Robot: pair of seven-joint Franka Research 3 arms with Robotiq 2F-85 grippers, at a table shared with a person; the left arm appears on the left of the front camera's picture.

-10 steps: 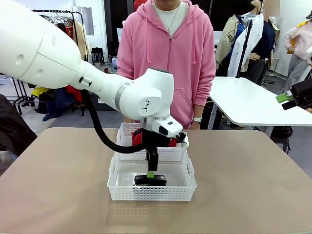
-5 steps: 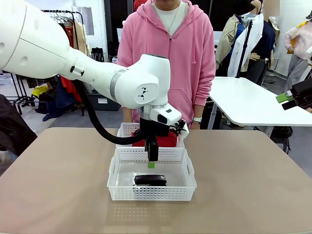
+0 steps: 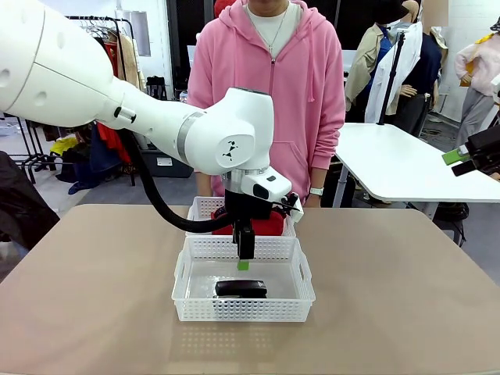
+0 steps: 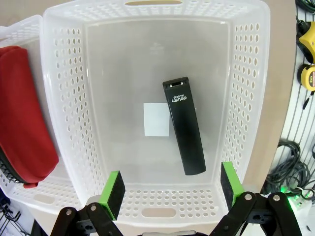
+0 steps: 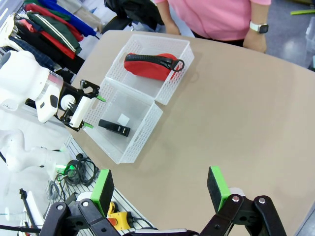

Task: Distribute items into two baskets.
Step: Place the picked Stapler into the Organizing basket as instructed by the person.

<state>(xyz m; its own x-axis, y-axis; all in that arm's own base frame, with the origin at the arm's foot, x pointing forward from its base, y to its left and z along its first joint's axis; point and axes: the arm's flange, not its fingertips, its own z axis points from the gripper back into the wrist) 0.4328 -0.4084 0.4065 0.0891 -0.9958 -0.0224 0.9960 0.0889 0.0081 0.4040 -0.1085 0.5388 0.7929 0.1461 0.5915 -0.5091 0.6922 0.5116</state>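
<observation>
Pouch (image 3: pixel 266 225) mostly hidden behind left arm in far basket (image 3: pixel 205 208); stapler (image 3: pixel 241 288) lies in near basket (image 3: pixel 305 283), directly under empty, spread left gripper (image 3: pixel 243 265)

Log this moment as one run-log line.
left hand: open, above stapler in near basket | right hand: open, empty | red pouch: in far basket

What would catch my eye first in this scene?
The big white left arm, its open left gripper hanging over the near basket, where a black stapler lies. Behind it, a second basket holds a red pouch, before a person in a pink hoodie.
</observation>
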